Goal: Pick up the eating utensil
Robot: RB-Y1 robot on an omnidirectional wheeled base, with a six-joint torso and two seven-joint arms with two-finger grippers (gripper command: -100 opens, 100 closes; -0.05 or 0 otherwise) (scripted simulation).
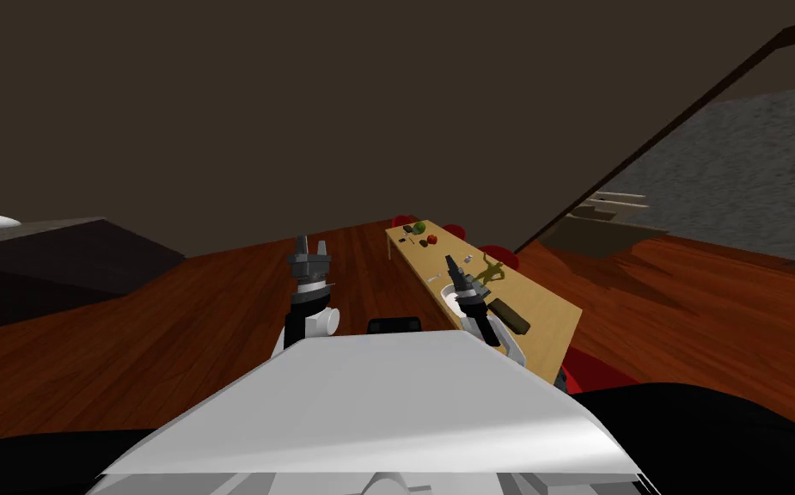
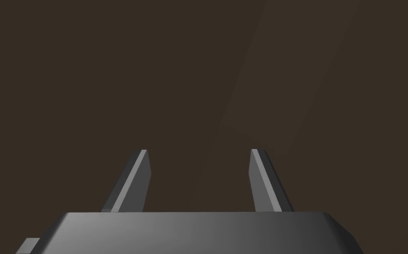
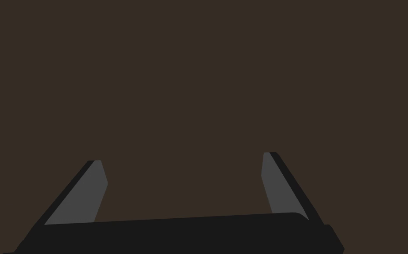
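Wood floor all round, long table off right. Presumably the utensil was among the small bits at its far end, too tiny to tell. Left gripper and right gripper both had fingers spread, empty. Guessing it's light, stiff and slippery, so pinch mid-handle.

Ahead of you, a dark brown wall takes up the upper part of the head view, and it is dimly lit. Below it, you have a floor of reddish-brown wood planks. On your right, a long light-wood table runs away toward that wall, with red chairs set around it. On your left stands a low dark counter. Farther right, past a dark slanting edge, you see a grey speckled surface and a pale beige stepped shape.
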